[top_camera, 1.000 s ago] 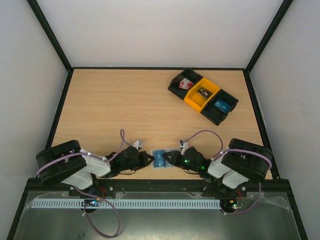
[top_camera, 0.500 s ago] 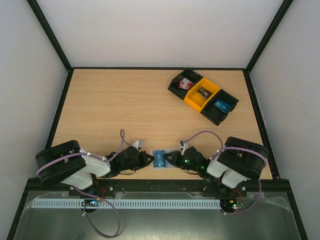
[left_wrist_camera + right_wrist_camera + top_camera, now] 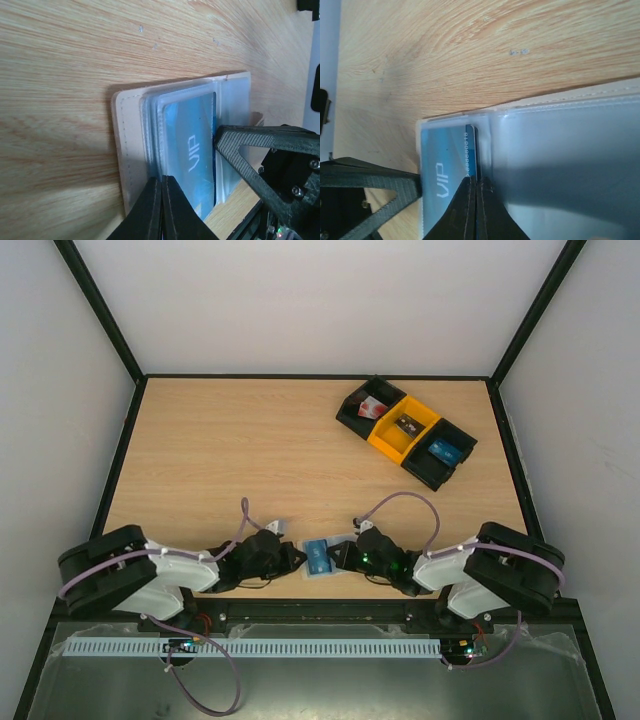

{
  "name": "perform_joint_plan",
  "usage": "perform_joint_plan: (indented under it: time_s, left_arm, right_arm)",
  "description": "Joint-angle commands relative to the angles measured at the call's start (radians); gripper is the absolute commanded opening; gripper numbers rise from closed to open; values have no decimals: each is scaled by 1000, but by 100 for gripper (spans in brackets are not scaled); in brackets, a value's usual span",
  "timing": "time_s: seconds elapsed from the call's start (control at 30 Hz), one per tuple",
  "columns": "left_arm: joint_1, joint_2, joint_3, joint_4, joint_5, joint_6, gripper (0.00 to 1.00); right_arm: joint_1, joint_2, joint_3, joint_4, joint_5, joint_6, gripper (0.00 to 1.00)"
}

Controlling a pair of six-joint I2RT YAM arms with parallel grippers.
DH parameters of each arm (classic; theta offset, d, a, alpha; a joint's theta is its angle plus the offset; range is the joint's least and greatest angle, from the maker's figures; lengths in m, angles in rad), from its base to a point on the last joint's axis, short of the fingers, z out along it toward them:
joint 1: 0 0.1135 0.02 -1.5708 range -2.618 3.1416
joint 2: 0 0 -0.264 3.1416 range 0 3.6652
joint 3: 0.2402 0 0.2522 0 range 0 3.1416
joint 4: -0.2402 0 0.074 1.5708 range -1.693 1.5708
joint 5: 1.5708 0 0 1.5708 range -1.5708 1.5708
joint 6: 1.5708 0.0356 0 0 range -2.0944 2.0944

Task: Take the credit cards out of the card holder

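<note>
Your card holder [image 3: 320, 562] lies flat on the counter [image 3: 230, 450] at the near edge, between the two arms. The left fingers [image 3: 297, 558] reach it from the left and the right fingers [image 3: 340, 554] from the right, tips close together over it.

Left wrist view: your left fingers are closed, pinched on the holder's edge at the pocket with the credit card [image 3: 192, 150]. The card is bright blue, marked "VIP", and sits mostly inside the translucent pocket. One right finger touches the card's inner edge by the centre fold.

Right wrist view: your right fingers are closed tight on that inner edge of the card, just beside the fold. They look pinched on the card itself. The other pocket reads grey and you can't tell what is in it.

At the far right of the counter, three bins sit touching in a diagonal row. A second credit card [image 3: 443, 451] lies in the near black bin [image 3: 428, 476]. A small dark item [image 3: 407, 425] is in the yellow bin [image 3: 385, 443]. A red-and-white item [image 3: 373, 408] is in the far black bin [image 3: 348, 412].
</note>
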Motion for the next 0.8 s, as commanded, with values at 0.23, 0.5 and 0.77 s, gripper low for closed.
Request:
perform_joint_plan:
  time_s: [0.23, 0.5, 0.77]
  left_arm:
    - [106, -245, 61, -342, 28, 110, 3]
    - [102, -194, 83, -240, 80, 130, 14]
    - [56, -1, 177, -154, 119, 170, 25]
  right_arm:
    - [15, -122, -14, -257, 122, -26, 2]
    - [23, -181, 2, -358, 202, -11, 2]
    - [31, -275, 52, -590, 328, -23, 2]
